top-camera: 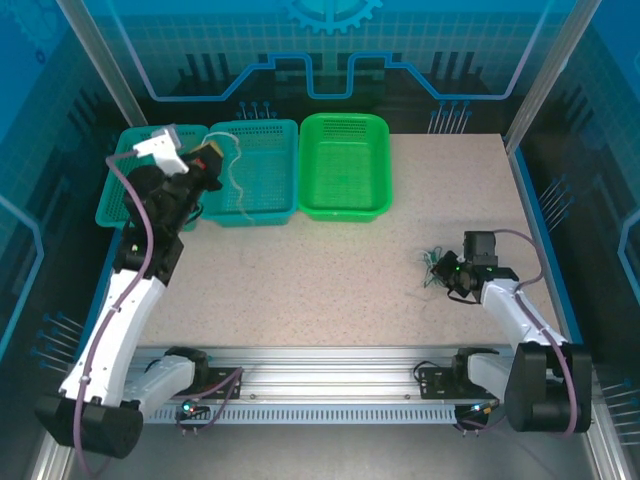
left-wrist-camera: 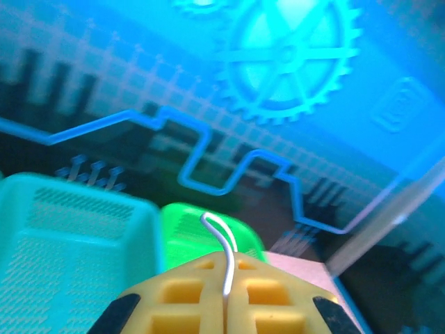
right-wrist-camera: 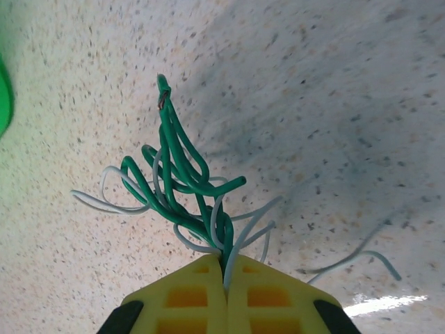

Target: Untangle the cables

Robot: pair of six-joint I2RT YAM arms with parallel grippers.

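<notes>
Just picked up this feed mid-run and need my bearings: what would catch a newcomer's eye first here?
The left gripper, raised at the far left, is shut on a single whitish wire that curls over a teal basket. Near the right edge of the table, the right gripper is shut on a tangle of green and whitish wires that splays out ahead of it.

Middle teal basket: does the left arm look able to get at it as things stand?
Probably yes: the left gripper, shut on a white cable, hangs at that basket's left rim with nothing between them.
</notes>
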